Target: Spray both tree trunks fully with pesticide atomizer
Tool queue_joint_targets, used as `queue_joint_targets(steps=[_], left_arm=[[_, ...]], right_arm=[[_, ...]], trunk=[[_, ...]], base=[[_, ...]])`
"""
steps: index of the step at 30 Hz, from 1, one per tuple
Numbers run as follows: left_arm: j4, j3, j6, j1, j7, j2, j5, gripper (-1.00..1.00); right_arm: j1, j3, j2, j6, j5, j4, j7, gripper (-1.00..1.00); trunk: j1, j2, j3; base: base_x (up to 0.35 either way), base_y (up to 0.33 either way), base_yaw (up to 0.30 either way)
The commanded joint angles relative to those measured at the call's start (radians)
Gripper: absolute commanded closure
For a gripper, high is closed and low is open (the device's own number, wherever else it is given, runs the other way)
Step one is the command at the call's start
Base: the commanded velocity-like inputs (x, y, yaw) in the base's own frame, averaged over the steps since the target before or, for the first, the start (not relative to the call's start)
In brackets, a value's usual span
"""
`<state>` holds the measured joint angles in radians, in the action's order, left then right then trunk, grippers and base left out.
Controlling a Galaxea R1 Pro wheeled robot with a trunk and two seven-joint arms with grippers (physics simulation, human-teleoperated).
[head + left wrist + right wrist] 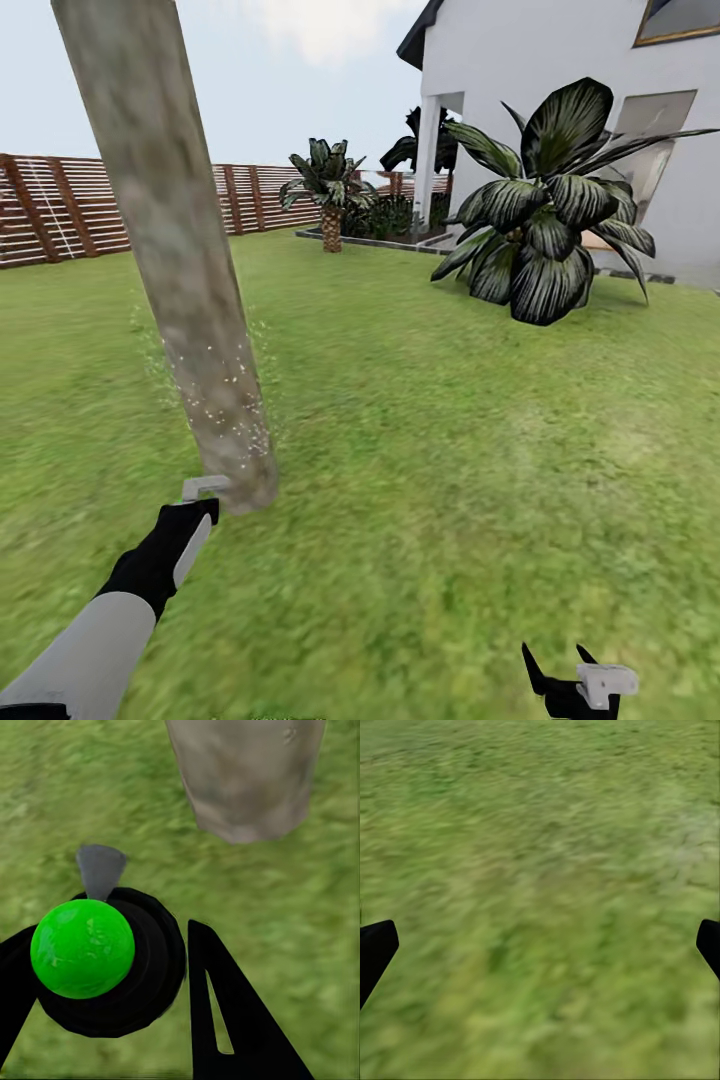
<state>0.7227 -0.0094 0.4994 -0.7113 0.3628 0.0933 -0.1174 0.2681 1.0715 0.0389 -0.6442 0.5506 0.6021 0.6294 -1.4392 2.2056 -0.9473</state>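
Left wrist view: the left gripper [112, 982] pinches the upright atomizer [84, 949], nozzle aimed at the tree trunk [247, 780] base just beyond. Right gripper [540, 945] spread over lawn [540, 832].

White left forearm [75, 650] with black wrist and grey side panel; black pointed fingers [535, 668], pale grey bracket.

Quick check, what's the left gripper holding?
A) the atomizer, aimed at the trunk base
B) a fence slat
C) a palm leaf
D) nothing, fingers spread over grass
A. In the left wrist view the left gripper has its fingers around the atomizer, green ball on a black body, its nozzle toward the trunk; the head view shows pale specks on the trunk's lower part.
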Motion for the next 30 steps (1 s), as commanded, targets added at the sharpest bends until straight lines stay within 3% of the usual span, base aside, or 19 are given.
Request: queue_joint_targets(steps=[1,18,26,30], left_arm=[[0.002,-0.001,0.004,0.000,0.007,0.000,-0.010,1.00],[0.024,0.001,0.003,-0.004,0.006,-0.007,-0.011,1.00],[0.026,-0.001,0.005,-0.012,0.006,-0.013,-0.011,1.00],[0.082,-0.003,0.030,-0.018,0.005,-0.032,-0.010,1.00]], right_arm=[[0.002,0.008,0.001,-0.004,0.006,0.001,0.007,-1.00],[0.002,0.008,0.001,-0.004,0.006,0.001,0.007,-1.00],[0.002,0.008,0.001,-0.004,0.006,0.001,0.007,-1.00],[0.002,0.010,0.001,-0.004,0.006,0.001,0.007,-1.00]], trunk=[[0.000,0.000,-0.001],[0.000,0.000,-0.001],[0.000,0.000,-0.001],[0.000,0.000,-0.001]], base=[[0.001,-0.273,0.276],[0.000,-0.273,0.251],[0.000,-0.249,0.049],[0.000,-0.026,0.001]])
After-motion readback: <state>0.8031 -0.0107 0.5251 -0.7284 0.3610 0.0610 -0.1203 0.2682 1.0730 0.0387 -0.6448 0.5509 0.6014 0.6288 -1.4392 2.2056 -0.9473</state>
